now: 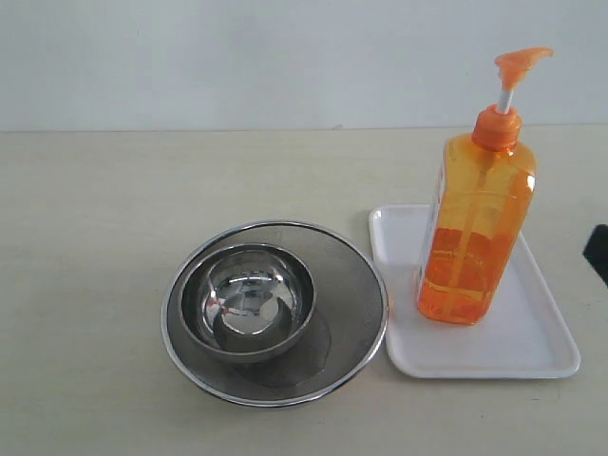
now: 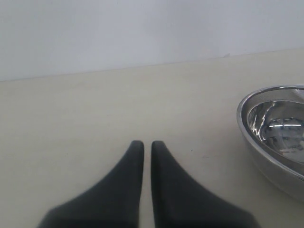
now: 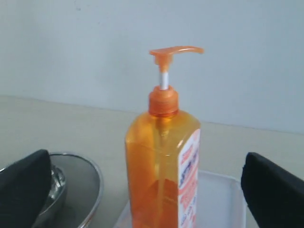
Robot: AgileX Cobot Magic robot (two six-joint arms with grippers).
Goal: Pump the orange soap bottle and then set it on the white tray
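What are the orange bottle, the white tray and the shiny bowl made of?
The orange soap bottle looks like glossy plastic, because you can see partly through it. The white tray seems to be smooth plastic, evenly white with a soft sheen. The bowl looks like polished steel, since it reflects like a mirror.

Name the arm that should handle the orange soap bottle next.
Right. The right gripper is open and faces the orange soap bottle; the left gripper is shut over the table by the steel bowl.
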